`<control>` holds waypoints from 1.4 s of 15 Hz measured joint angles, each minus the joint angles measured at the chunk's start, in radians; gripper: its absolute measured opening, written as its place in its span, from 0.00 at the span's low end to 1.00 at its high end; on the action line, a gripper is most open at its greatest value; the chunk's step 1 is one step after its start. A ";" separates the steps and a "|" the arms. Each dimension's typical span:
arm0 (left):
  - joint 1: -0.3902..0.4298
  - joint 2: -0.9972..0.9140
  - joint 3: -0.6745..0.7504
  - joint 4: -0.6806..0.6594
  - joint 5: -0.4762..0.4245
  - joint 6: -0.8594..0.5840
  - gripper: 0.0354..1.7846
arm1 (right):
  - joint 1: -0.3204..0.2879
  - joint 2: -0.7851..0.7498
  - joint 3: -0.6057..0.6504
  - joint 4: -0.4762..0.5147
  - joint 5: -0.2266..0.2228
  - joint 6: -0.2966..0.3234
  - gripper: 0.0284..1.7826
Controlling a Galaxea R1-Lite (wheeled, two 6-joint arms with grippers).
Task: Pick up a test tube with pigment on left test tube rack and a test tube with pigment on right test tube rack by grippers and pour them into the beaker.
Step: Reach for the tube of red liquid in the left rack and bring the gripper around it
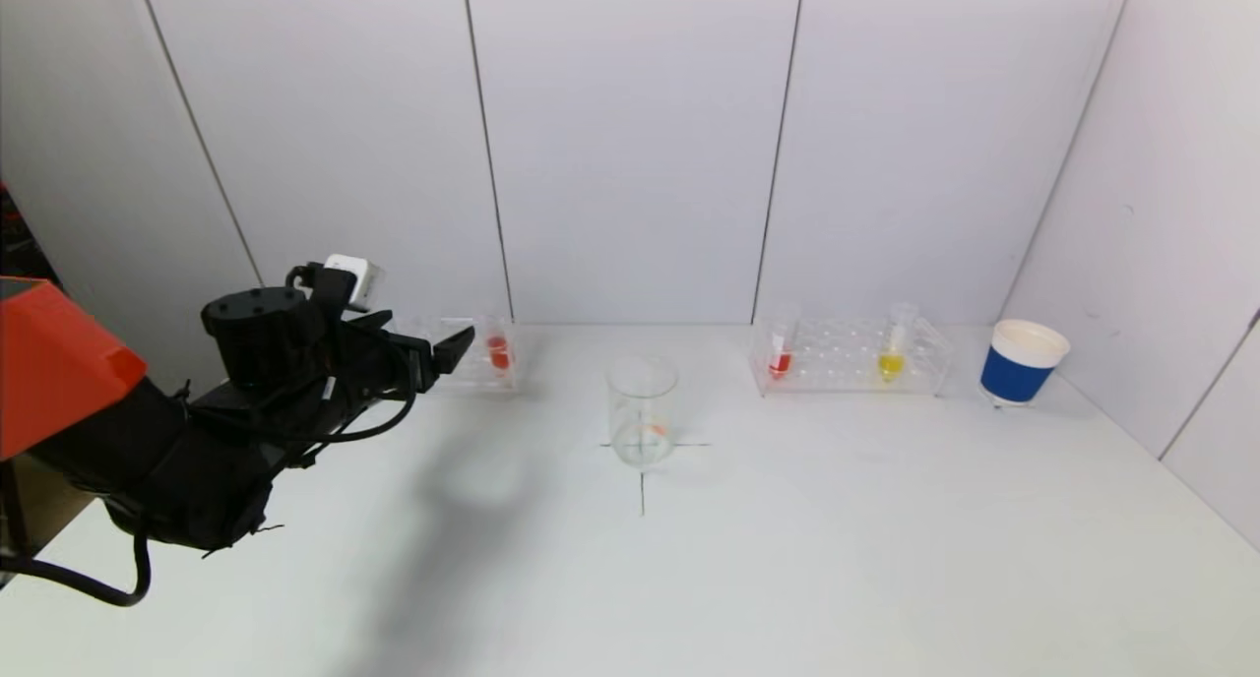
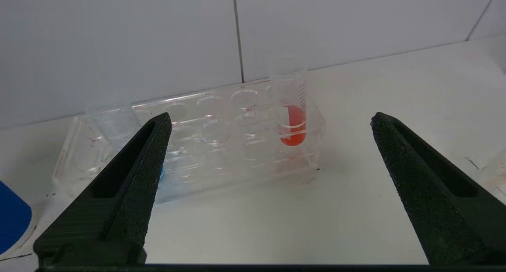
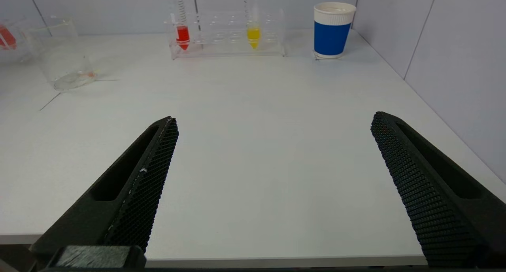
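From the head view, the left tool (image 1: 448, 352) hangs above the left part of the white table (image 1: 787, 559), its black fingers spread apart and holding nothing, pointed at the clear plastic left test tube rack (image 1: 472, 360) by the far wall. The clear tube with red-orange pigment (image 1: 498, 350) stands at that rack's right end. The clear glass beaker (image 1: 642, 411) sits mid-table on a black cross mark. Farther right, the clear plastic right test tube rack (image 1: 851, 357) holds a tube with red pigment (image 1: 781, 357) and a tube with yellow pigment (image 1: 894, 354); a blue paper cup with a white rim (image 1: 1022, 362) stands just beyond its right end. The right tool does not show here.

In the left wrist view, the red-orange tube stands upright between the two spread fingers (image 2: 134, 177), well ahead of them. The step in hand looks like the approach: the tool should probably centre on the tube above the rack's top plate, close gently, then lift straight up so nothing spills.

In the right wrist view, the right tool (image 3: 272, 123) hangs near the table's near edge, fingers apart and holding nothing, well apart from its rack. Bare table lies between both racks and the beaker, leaving open room for carrying; the side wall and cup crowd the right.
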 joint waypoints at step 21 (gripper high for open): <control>-0.072 0.253 -0.256 -0.001 0.071 0.000 0.99 | 0.000 0.000 0.000 0.000 0.000 0.000 1.00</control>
